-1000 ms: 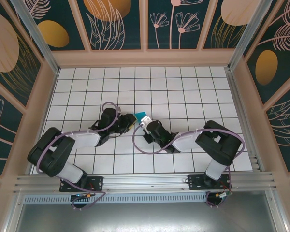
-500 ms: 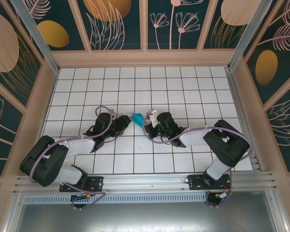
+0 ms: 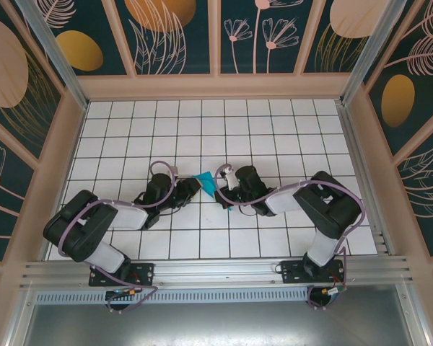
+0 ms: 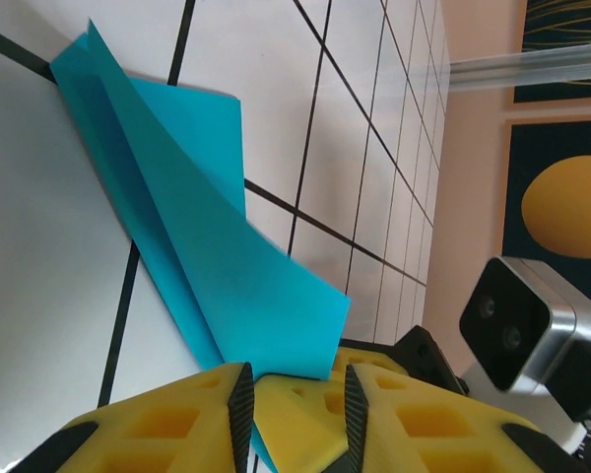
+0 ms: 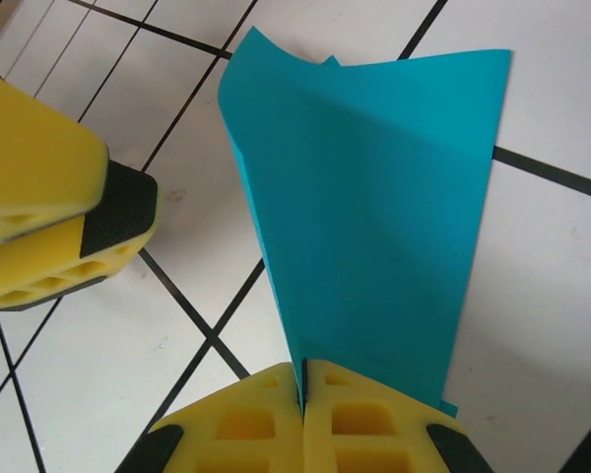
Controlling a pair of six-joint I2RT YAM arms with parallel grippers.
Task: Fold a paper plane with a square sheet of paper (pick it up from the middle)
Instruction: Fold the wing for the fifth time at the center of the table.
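The right end effector (image 5: 302, 379) pinches the folded sheet of paper (image 5: 374, 227). The left end effector (image 4: 295, 384) stands narrowly parted, the paper beyond its fingers.

Legible text: none that we can make out | brands, labels: none readable | numbers, signs: none readable | teal paper (image 5: 374, 217): plain face, no print | far wall panels (image 3: 177, 36): painted leaves and discs, no lettering | floor tiles (image 3: 274, 130): white with dark grid lines, unmarked
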